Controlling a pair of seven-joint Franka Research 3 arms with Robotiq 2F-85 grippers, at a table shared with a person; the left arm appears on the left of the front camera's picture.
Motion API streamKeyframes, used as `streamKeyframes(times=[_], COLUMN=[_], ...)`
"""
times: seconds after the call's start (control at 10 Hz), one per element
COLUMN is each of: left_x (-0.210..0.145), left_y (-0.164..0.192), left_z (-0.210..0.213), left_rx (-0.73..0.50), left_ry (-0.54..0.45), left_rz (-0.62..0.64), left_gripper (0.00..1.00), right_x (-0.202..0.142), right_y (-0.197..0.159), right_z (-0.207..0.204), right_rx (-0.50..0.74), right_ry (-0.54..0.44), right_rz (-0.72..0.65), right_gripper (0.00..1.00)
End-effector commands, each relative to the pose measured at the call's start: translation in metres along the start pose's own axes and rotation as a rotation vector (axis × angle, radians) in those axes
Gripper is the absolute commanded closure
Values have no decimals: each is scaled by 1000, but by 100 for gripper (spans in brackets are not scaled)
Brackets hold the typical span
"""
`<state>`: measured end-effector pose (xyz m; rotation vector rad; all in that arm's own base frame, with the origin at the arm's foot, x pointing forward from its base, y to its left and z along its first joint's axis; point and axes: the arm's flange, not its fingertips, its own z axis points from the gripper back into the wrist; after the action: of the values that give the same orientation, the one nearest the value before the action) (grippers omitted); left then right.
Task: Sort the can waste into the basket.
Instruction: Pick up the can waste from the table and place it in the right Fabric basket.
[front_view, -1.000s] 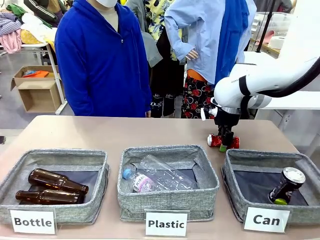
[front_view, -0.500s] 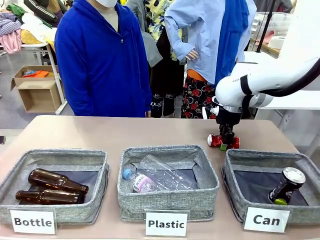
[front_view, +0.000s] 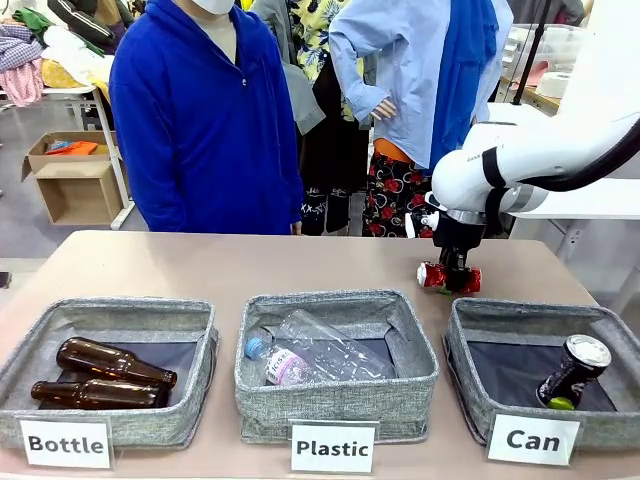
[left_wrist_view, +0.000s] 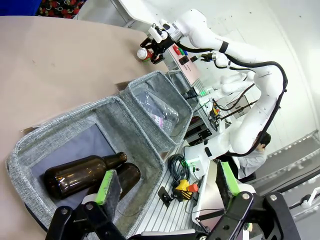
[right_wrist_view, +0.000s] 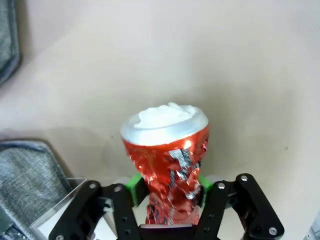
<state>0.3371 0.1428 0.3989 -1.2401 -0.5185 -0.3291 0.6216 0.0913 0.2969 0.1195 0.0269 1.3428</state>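
Tan table (front_view: 300, 265), black can (front_view: 573, 372) in Can basket (front_view: 470, 385), right gripper (front_view: 449, 283) w/ red can (right_wrist_view: 170, 170)

Three white labels on the front of the grey bins

At the near edge of the table, the left bin's label (front_view: 66, 443) reads "Bottle", the middle bin's label (front_view: 333, 447) reads "Plastic", and the basket (front_view: 470, 385) at the right carries a label (front_view: 533, 439) reading "Can". Other print is too small to read.
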Motion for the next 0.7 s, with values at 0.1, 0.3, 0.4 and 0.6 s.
streamKeyframes(times=[0.1, 0.3, 0.4, 0.6], left_x=[-2, -2, -2, -2], left_y=[-3, -3, -3, -3], left_z=[-1, -1, -1, -1], left_rx=[9, 9, 9, 9], left_ry=[2, 2, 2, 2], left_rz=[8, 8, 8, 8], left_gripper=[0, 0, 0, 0], right_x=[4, 5, 8, 2], right_y=[38, 76, 93, 127], right_z=[52, 99, 112, 124], right_rx=[-89, -159, -148, -53], right_ry=[66, 115, 145, 168], right_rz=[-18, -13, 1, 68], right_gripper=[100, 100, 100, 100])
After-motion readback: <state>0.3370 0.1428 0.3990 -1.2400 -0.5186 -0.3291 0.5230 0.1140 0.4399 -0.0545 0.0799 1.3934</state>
